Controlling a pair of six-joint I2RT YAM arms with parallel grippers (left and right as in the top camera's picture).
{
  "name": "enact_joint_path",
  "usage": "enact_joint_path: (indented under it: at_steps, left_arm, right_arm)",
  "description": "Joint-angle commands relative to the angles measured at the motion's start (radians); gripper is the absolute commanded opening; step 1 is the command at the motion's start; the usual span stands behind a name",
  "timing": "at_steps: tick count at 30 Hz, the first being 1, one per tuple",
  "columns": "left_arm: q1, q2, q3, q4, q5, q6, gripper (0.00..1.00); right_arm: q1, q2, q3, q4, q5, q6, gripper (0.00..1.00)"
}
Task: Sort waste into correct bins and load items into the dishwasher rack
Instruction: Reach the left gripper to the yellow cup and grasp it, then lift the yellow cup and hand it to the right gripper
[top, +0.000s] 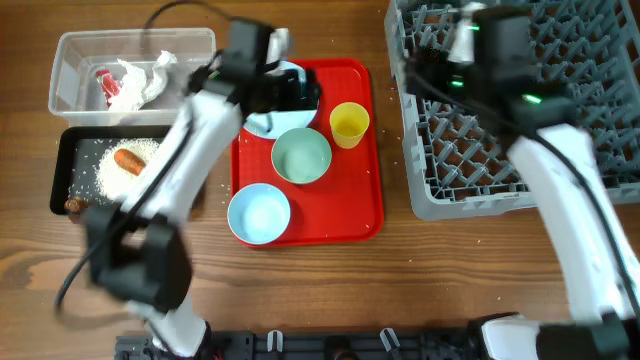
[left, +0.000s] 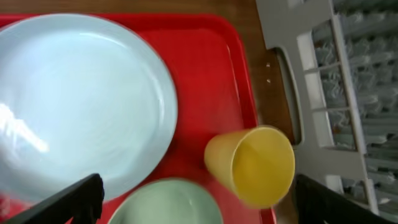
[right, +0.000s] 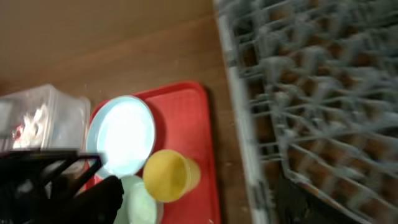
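Left gripper (left: 199, 208) hangs wide open over the plate (left: 74, 99) (nothing held). A sloppy grab could knock the yellow cup (left: 258, 165) over.

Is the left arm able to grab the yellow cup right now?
Probably yes. The left pincer hangs open just above the red tray, and the yellow cup stands uncovered close under it, though the green bowl sits very near.

Bare red tray (left: 205, 81) between plate (left: 74, 99) and cup (left: 255, 165).

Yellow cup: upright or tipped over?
Upright: the yellow cup stands on the red tray, round open mouth facing up, nothing inside.
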Motion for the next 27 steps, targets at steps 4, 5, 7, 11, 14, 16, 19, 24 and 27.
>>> enact_joint_path:
  at_steps: [4, 5, 7, 11, 14, 16, 19, 24, 27]
  left_arm:
    - [-0.089, 0.201, 0.138, -0.017, -0.060, 0.066, 0.68]
    - [-0.097, 0.212, 0.138, -0.013, -0.069, 0.073, 0.68]
    - [-0.111, 0.228, 0.138, -0.012, -0.080, 0.087, 0.66]
    - [-0.137, 0.255, 0.137, -0.014, -0.112, 0.087, 0.58]
    - [-0.140, 0.261, 0.137, -0.021, -0.132, 0.087, 0.38]
    - [-0.140, 0.261, 0.137, -0.024, -0.132, 0.087, 0.25]
    - [-0.140, 0.270, 0.137, -0.023, -0.132, 0.087, 0.22]
    - [-0.140, 0.283, 0.137, -0.029, -0.130, 0.082, 0.04]
    - [-0.130, 0.270, 0.138, -0.015, -0.060, 0.071, 0.04]
  right_arm:
    - [-0.085, -0.020, -0.020, -0.104, 0.012, -0.053, 0.80]
    - [-0.087, -0.020, -0.027, -0.105, 0.012, -0.054, 0.81]
    - [-0.087, -0.011, -0.035, -0.106, 0.013, -0.054, 0.81]
    - [-0.087, -0.001, -0.035, -0.108, 0.012, -0.053, 0.81]
    - [-0.087, 0.000, -0.035, -0.108, 0.012, -0.053, 0.81]
    - [-0.087, 0.000, -0.035, -0.108, 0.012, -0.053, 0.82]
    - [-0.087, 0.001, -0.035, -0.113, 0.012, -0.053, 0.82]
    - [-0.087, 0.010, -0.035, -0.117, 0.011, -0.053, 0.82]
    - [-0.087, 0.010, -0.035, -0.119, 0.007, -0.053, 0.82]
